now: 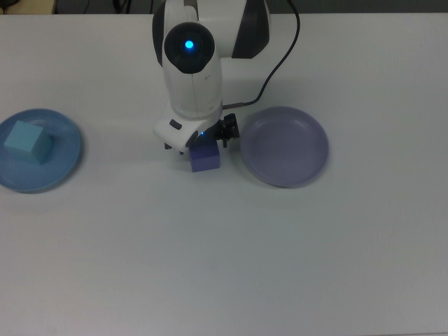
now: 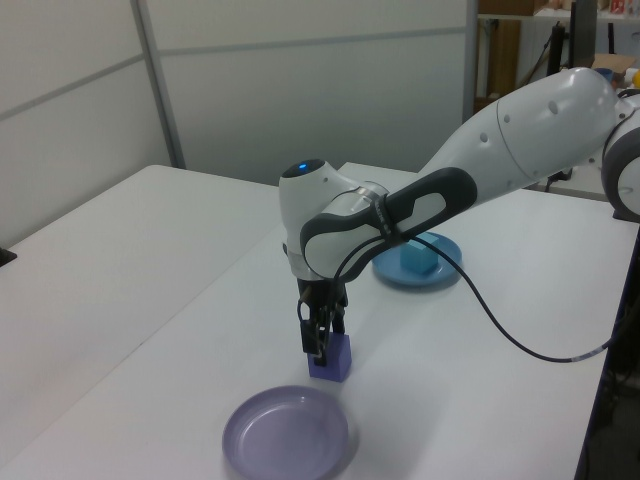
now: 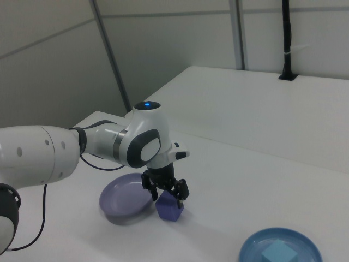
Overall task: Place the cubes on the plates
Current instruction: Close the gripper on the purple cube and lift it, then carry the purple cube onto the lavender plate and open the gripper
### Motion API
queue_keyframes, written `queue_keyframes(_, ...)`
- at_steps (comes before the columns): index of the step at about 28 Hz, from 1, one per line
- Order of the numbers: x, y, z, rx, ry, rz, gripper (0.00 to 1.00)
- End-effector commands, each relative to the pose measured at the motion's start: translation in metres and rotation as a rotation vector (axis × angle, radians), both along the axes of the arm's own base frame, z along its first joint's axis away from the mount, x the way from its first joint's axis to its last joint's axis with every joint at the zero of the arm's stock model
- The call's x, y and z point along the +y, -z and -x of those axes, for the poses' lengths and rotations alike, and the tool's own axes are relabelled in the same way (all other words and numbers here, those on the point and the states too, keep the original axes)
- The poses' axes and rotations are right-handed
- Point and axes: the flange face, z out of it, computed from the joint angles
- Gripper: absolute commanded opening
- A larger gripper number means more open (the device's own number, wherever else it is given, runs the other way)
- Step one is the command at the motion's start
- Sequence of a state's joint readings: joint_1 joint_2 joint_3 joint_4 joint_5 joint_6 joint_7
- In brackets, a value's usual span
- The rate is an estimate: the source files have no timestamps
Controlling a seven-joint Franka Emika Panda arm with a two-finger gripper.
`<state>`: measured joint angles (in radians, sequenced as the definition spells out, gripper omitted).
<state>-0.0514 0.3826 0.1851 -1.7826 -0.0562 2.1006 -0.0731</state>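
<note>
The indigo cube [image 1: 205, 159] rests on the white table just left of the lavender plate [image 1: 285, 145] in the top view. My gripper [image 1: 199, 143] has come down over this cube, its fingers open and standing on either side of the cube's top, as the right view shows between gripper [image 3: 167, 194] and cube [image 3: 170, 210]. The arm's body hides most of the gripper from above. The cyan cube [image 1: 28, 142] lies on the sky-blue plate [image 1: 68, 162] at the top view's left. The lavender plate [image 2: 287, 440] holds nothing.
The arm's black cable [image 1: 269, 66] runs over the table behind the gripper. In the left view the arm's forearm [image 2: 500, 150] stretches above the blue plate [image 2: 445, 272]. A second white table [image 3: 262, 109] stands beyond a gap in the right view.
</note>
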Motion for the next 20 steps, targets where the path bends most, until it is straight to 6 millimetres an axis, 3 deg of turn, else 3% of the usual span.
queue_keyframes(1,0.003,0.001,0.002,-0.025,0.013,0.025,0.88)
queue_keyframes(3,0.002,0.001,0.001,-0.028,0.014,0.025,0.68)
queue_keyframes(4,0.001,-0.001,0.001,-0.031,0.015,0.025,0.41)
queue_keyframes(6,0.001,-0.001,0.001,-0.029,0.015,0.025,0.32)
queue_keyframes(10,0.002,-0.009,0.002,-0.034,0.015,0.027,0.31)
queue_keyframes(14,0.003,-0.032,0.010,-0.016,0.022,0.034,0.31)
queue_keyframes(15,0.011,-0.047,0.017,0.000,0.018,0.041,0.31)
queue_keyframes(20,0.055,-0.075,0.036,0.011,-0.023,0.043,0.32)
